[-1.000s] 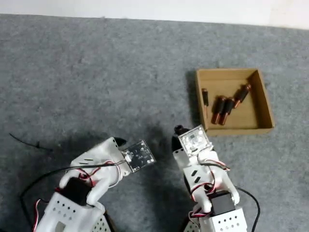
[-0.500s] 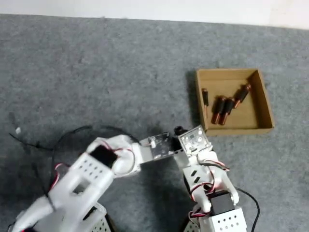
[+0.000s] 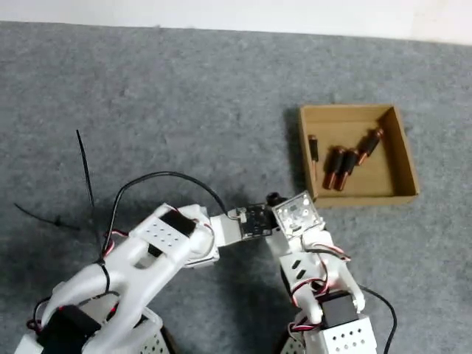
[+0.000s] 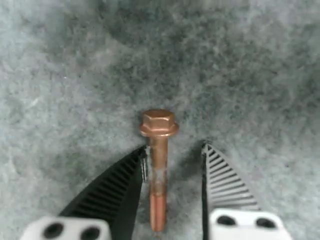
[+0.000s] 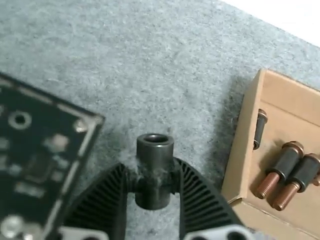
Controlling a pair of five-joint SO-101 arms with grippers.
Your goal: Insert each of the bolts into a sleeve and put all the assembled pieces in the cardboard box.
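Left wrist view: left tool straddles copper bolt, head forward. Right tool clamps black sleeve, bore outward, likely presented for insertion beside cardboard box.

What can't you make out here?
Right wrist view: cardboard box cut by the edge.
High view: thin dark piece in the box, too small to identify.
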